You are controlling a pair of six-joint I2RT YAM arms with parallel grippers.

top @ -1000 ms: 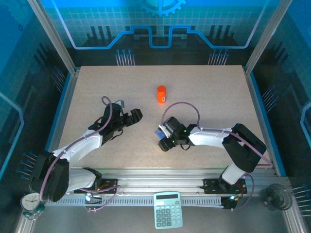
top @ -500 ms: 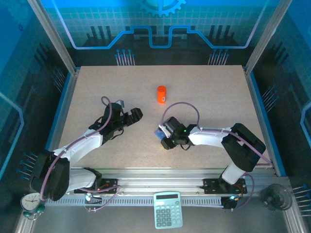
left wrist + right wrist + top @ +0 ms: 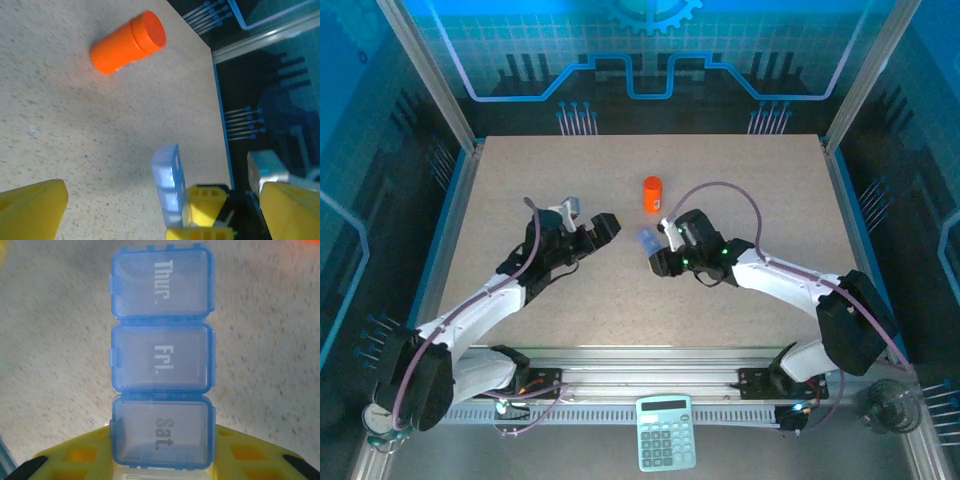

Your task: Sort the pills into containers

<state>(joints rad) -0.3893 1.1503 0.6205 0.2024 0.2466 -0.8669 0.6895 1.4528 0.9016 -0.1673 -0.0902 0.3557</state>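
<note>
The container, a translucent blue pill box [image 3: 160, 360] with shut lids marked Thur., Fri. and Sat., is held at its Sat. end by my right gripper [image 3: 160, 474], which is shut on it. From above, the pill box [image 3: 646, 240] hangs mid-table just below the orange bottle [image 3: 653, 194]. My left gripper [image 3: 603, 232] is open and points at the box from the left. In the left wrist view its yellow fingers [image 3: 32, 207] frame the pill box [image 3: 167, 182] edge-on, with the orange bottle [image 3: 127, 43] beyond. The pills are out of view.
A calculator [image 3: 665, 432], a small clock [image 3: 382, 418] and a glass cup [image 3: 885, 405] sit on the front rail outside the table. Metal frame posts and blue edging [image 3: 448, 225] border the tan tabletop [image 3: 770, 190].
My right gripper closed on the pill box and carried it away from the front edge, toward the orange bottle. My left arm stretched slightly farther toward the middle, jaws still open.
</note>
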